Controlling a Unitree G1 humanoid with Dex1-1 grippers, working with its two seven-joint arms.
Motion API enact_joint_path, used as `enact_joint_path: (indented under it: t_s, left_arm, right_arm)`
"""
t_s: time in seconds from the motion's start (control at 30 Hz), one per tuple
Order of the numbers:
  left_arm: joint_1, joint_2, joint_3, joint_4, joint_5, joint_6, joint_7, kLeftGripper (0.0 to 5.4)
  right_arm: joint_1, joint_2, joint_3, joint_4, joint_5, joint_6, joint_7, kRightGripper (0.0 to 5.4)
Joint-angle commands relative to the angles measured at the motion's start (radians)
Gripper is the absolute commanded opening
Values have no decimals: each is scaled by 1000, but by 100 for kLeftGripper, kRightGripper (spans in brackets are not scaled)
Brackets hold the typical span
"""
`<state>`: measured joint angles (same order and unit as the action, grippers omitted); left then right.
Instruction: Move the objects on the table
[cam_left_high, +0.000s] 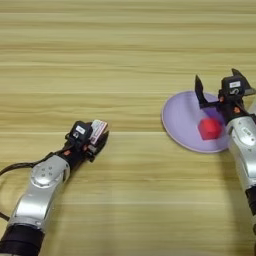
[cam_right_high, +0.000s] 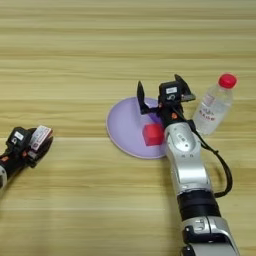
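Forearms first, silver-cased, entering from the near edge and cut off there. Left tool (cam_left_high: 95, 136) low on the bench (cam_left_high: 125, 50), fingers closing around a small flat white-and-red packet (cam_left_high: 99, 129); packet partly hidden by the black fingers, printing too small to read. Right tool (cam_right_high: 159, 97) over the far part of the plate (cam_right_high: 122, 127), black fingers spread wide with nothing between. Red cube (cam_right_high: 153, 134) on the plate, just beside the right wrist, its right side hidden by the arm. Plate round, flat, lilac, its right rim covered by the forearm. Bottle (cam_right_high: 214, 107) to the right of the plate, clear plastic with a red cap, leaning toward the far right; seen in the right eye view only, past the frame edge in the other. Cannot tell whether bottle and plate touch. Purple block nowhere made out. Beyond, light wooden planks with lengthwise grain and seams, wide open room across the far half and between the two arms.
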<state>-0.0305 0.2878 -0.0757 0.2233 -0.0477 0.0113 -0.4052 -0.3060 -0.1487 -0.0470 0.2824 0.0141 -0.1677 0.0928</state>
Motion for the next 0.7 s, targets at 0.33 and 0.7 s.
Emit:
enact_joint_path:
  t_s: [0.33, 0.7]
  left_arm:
    - [17, -2, 23, 39, 6, 26, 11, 205]
    - [-37, -40, -4, -26, -6, 37, -5, 204]
  right_arm:
    - [-23, 4, -2, 13, -12, -13, -7, 540]
    - [-26, 5, -5, 18, -11, -14, -8, 540]
